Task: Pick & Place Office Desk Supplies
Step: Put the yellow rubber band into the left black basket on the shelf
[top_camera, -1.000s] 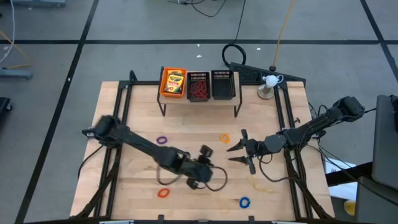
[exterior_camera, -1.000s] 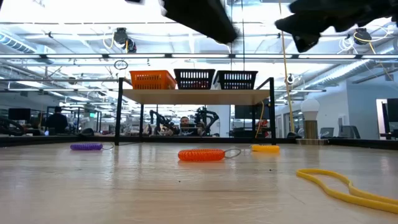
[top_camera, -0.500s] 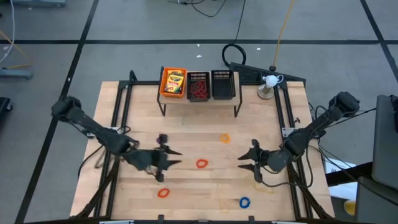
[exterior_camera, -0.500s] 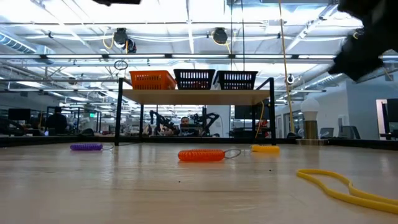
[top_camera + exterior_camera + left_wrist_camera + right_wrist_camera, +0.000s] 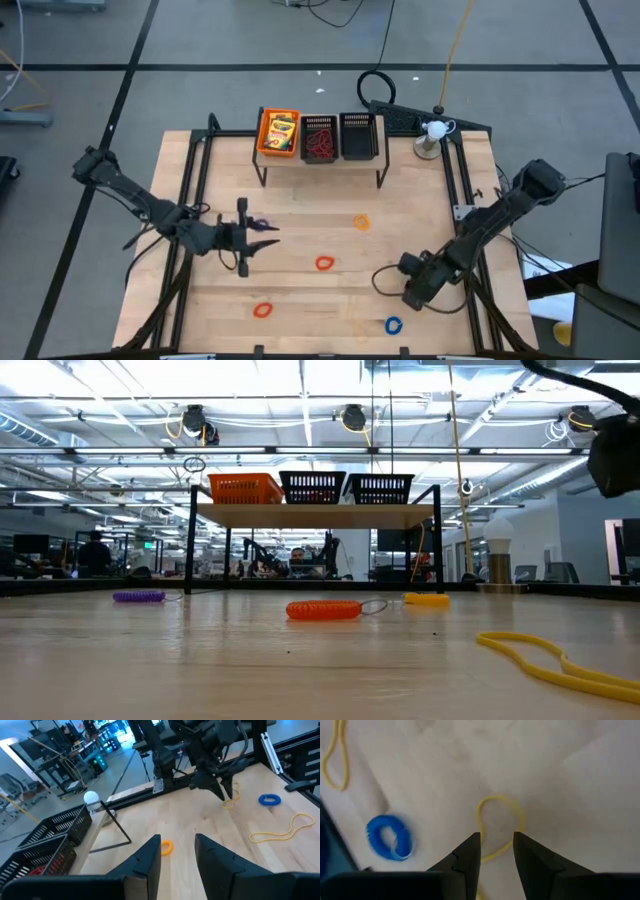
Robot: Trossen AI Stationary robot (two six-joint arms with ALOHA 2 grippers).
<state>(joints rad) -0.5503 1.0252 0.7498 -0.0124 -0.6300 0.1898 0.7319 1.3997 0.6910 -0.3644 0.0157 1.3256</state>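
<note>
My left gripper is open, level above the table's left half, high above the purple ring. My right gripper is open and tipped down over the yellow band, one fingertip on each side of its loop. I see no touch. Lying flat on the table are a red-orange ring, an orange ring, a red ring and a blue ring. The yellow-and-green card boxes sit in the orange bin. Reddish bands lie in the middle black bin.
A black-framed shelf at the table's far side carries the orange bin and two black mesh bins. A small white lamp stands at the far right corner. Black rails run along both table sides.
My left gripper has drawn back from the table's middle toward the left edge, uncovering the red-orange ring, and now points right, high above the purple ring. My right gripper has moved toward the near edge and tipped down over the yellow band.
</note>
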